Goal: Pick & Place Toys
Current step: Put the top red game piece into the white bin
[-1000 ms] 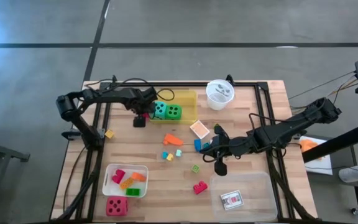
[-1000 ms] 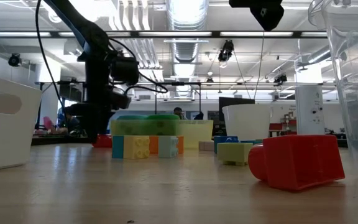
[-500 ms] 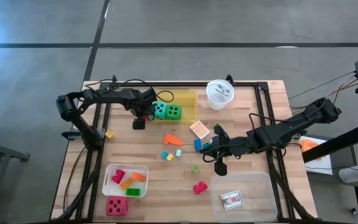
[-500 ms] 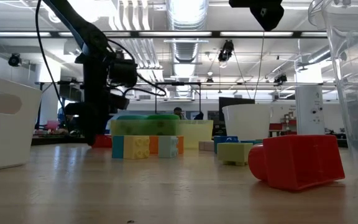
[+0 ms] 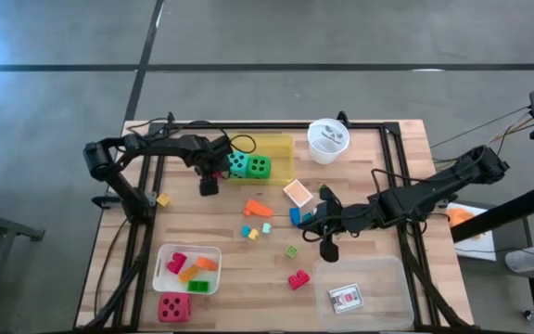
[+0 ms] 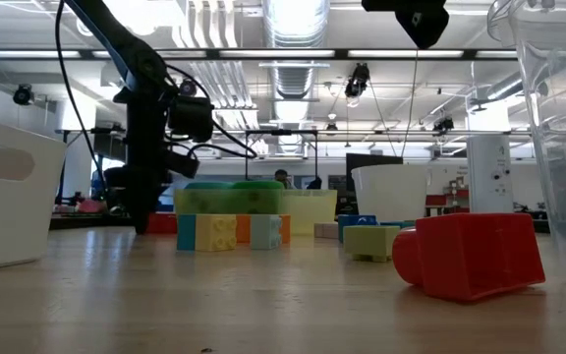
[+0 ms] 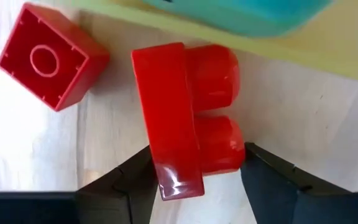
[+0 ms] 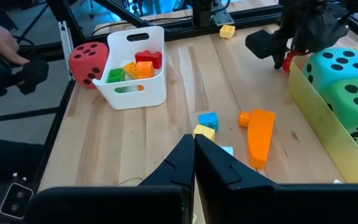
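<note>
Seen from above, a wooden table (image 5: 360, 148) fills the middle of the frame, with toys scattered across it and a dark robot arm reaching in from each side. In the upper left, the left gripper (image 5: 213, 170) points down at the table just beside the left wall of a yellow tray (image 5: 281, 141), which holds a teal die (image 5: 238, 164) and a green die (image 5: 259, 167). Its wrist camera shows why it is there: a red two-stud block (image 7: 188, 112) lies on the wood between the two dark fingers (image 7: 126, 186), which are apart, one on each side of the block's near end, apparently lined up to pinch it; whether they touch it cannot be told. A second, square red block (image 7: 51, 55) lies near it, upside down with its hollow showing, and is not between the fingers. At centre right, the right gripper (image 5: 326, 223) waits above the table with its fingers pressed together and empty. Loose pieces lie in the middle of the frame: an orange block (image 5: 258, 209), a small blue block (image 5: 247, 230) and a green block (image 5: 291, 251), with another red block (image 5: 298, 279) lower down. At lower left, a white bin (image 5: 167, 252) already holds red, orange and green blocks, probably the collecting place, and a red die (image 5: 174, 307) sits just below it. At lower right, a clear tray (image 5: 392, 269) holds a playing card (image 5: 346, 297).
</note>
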Available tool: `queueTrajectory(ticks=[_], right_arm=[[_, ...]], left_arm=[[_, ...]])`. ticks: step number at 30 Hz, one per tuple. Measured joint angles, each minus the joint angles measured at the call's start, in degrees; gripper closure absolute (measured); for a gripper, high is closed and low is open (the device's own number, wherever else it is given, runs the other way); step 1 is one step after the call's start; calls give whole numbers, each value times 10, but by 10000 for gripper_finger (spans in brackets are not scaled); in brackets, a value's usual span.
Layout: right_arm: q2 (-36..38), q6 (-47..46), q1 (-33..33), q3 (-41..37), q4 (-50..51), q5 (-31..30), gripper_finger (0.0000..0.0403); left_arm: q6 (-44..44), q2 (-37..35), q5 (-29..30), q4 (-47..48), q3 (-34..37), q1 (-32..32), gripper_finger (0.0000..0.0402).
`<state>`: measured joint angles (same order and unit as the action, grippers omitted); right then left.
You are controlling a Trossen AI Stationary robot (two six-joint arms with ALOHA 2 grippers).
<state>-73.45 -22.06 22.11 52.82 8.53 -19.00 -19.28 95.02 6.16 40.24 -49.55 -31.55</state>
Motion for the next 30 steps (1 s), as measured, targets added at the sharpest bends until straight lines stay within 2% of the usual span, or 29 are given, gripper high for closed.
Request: queueTrajectory(ticks=[9, 17, 20, 25, 30], right_arm=[[0, 0, 0, 0, -1, 0, 394], [0, -3, 0, 0, -3, 0, 394], [0, -4, 0, 0, -4, 0, 394], [0, -4, 0, 0, -4, 0, 394], [0, -4, 0, 0, -4, 0, 394]], left_arm=[[91, 0, -14, 13, 0, 0, 194], [148, 1, -58, 30, 0, 0, 201], [163, 1, -73, 37, 0, 0, 229], [183, 1, -93, 42, 0, 0, 299], [185, 1, -105, 46, 0, 0, 342]])
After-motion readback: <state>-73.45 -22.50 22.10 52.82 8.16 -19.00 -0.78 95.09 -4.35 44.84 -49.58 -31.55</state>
